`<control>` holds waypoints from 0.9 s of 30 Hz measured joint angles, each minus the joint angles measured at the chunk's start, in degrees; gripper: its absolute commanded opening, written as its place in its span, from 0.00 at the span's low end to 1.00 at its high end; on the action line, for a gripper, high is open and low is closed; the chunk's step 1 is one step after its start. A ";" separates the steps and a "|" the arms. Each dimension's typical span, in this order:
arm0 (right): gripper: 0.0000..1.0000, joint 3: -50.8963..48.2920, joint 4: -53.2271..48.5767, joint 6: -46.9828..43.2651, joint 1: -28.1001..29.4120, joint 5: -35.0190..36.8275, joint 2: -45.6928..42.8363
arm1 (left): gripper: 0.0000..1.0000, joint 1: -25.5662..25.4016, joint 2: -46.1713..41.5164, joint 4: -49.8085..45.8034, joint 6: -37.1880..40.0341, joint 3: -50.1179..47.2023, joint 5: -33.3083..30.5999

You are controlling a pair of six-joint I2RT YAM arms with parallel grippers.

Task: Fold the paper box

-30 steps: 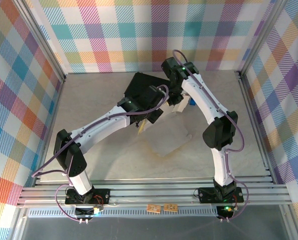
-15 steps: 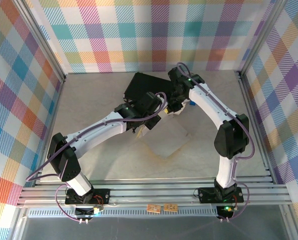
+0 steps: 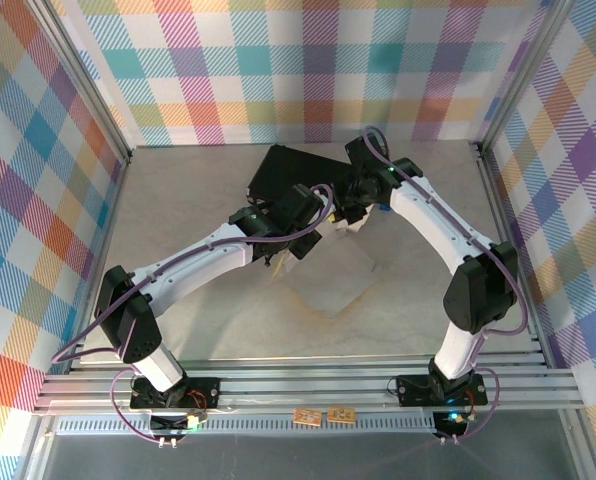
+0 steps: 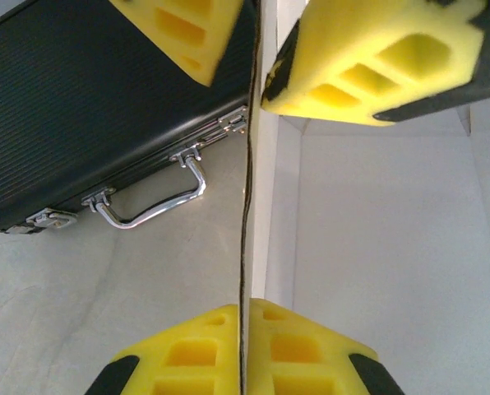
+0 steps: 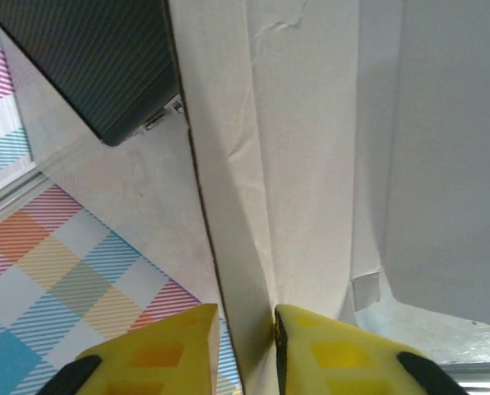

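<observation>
The paper box (image 3: 336,282) lies mid-table with its whitish face up, just in front of the black hard case (image 3: 281,172). The case sits closed toward the back of the table (image 3: 193,215). On the side nearest the case, one panel of the box stands upright, and both grippers meet there.

In the left wrist view the left gripper (image 4: 244,325) has its yellow pads pressed together on the thin edge of that upright panel, so its jaws are closed on the cardboard. In the right wrist view the right gripper (image 5: 247,325) is closing on a creased whitish wall of the box between its two pads, the jaws not yet drawn in to the thickness of the fold.

From above, the two wrists cover the gripped panel and the fingertips, so the grip itself cannot be made out there. In the left wrist view two more yellow foam blocks (image 4: 376,58) sit at the top edge on either side of the same panel. The frame cuts them off, and they belong to the right gripper. The box runs off the frame in both wrist views.

The case's chrome handle (image 4: 159,202) and latches (image 4: 228,125) face the box. The case front is just beside the upright panel, but whether the two touch cannot be told. Plaid walls (image 3: 278,60) enclose the table on three sides
</observation>
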 measured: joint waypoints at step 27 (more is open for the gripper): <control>0.00 -15.82 23.98 5.49 2.71 2.40 -4.02 | 0.61 21.46 -17.68 -2.32 -49.05 -6.32 17.92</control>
